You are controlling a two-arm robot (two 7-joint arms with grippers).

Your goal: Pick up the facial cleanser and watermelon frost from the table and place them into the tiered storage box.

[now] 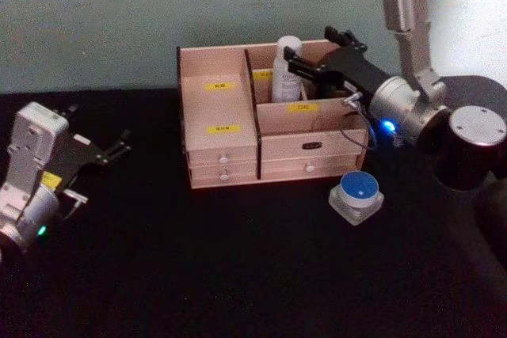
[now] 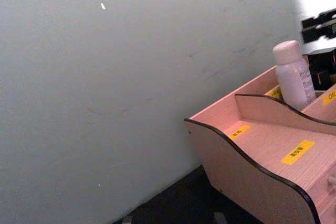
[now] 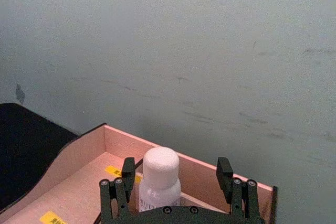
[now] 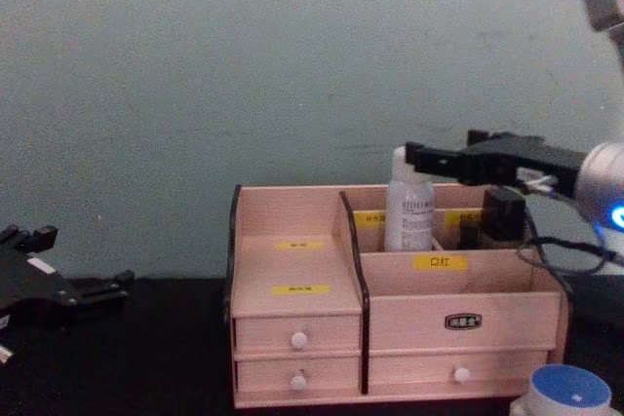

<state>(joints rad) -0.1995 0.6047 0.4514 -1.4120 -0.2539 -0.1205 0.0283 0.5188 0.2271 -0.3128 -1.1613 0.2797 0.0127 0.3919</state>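
The facial cleanser point(image 1: 285, 69), a white bottle with a rounded cap, stands upright in a back upper compartment of the tiered storage box point(image 1: 226, 152). My right gripper point(image 1: 310, 53) is open, reaching over the box from the right, with its fingers on either side of the bottle's top point(image 3: 160, 174). In the right wrist view a gap shows between the bottle and one finger point(image 3: 224, 169). The watermelon frost point(image 1: 356, 194), a small white jar with a blue lid, sits on the black table in front of the box's right end. My left gripper point(image 1: 119, 146) rests open at the far left.
The black table point(image 1: 238, 275) stretches in front of the box. A pale wall stands close behind the box point(image 4: 292, 309). The right arm's elbow and dark base point(image 1: 467, 148) loom over the table's right side, near the jar point(image 4: 568, 392).
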